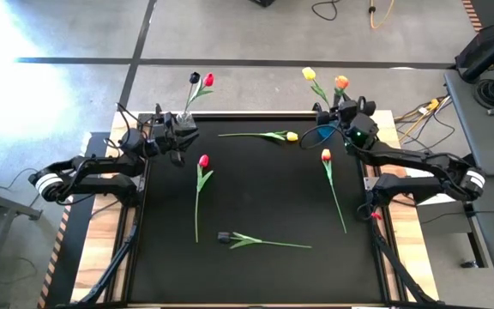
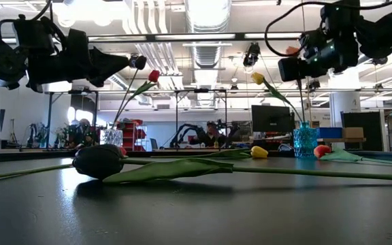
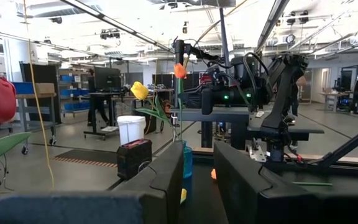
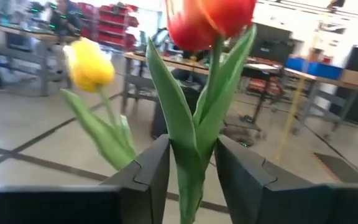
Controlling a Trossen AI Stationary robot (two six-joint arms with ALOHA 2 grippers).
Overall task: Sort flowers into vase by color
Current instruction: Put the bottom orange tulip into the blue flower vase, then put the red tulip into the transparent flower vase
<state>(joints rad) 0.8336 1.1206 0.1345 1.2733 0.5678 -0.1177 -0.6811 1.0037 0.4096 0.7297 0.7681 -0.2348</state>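
**Q:** Black matting covers the table (image 1: 256,275); where do the tulips stand?

**R:** Four lie loose on it: a red one (image 1: 202,161), a yellow one (image 1: 292,136), an orange one (image 1: 326,155) and a near-black one (image 1: 224,236) nearest the front. Four more stand upright at the far edge: a near-black (image 1: 195,78) and a red (image 1: 208,80) in the left vase (image 2: 111,137), a yellow (image 1: 309,74) and an orange (image 1: 340,82) in the blue vase (image 2: 305,139). Eight in all, two of each colour.

**Q:** And the grippers?

**R:** The right gripper (image 4: 191,168) sits at the blue vase, its jaws narrowly parted on either side of the orange tulip's stem and leaves; whether they pinch it cannot be told. The left gripper (image 3: 197,180) hovers by the left vase, jaws slightly apart and empty.

**Q:** How should the tulips handle?

**R:** Likely very light, with thin stems that bend and soft heads. Mid-stem, clear of the leaves, looks the safest grip; a hold near the head would probably let the stem droop.
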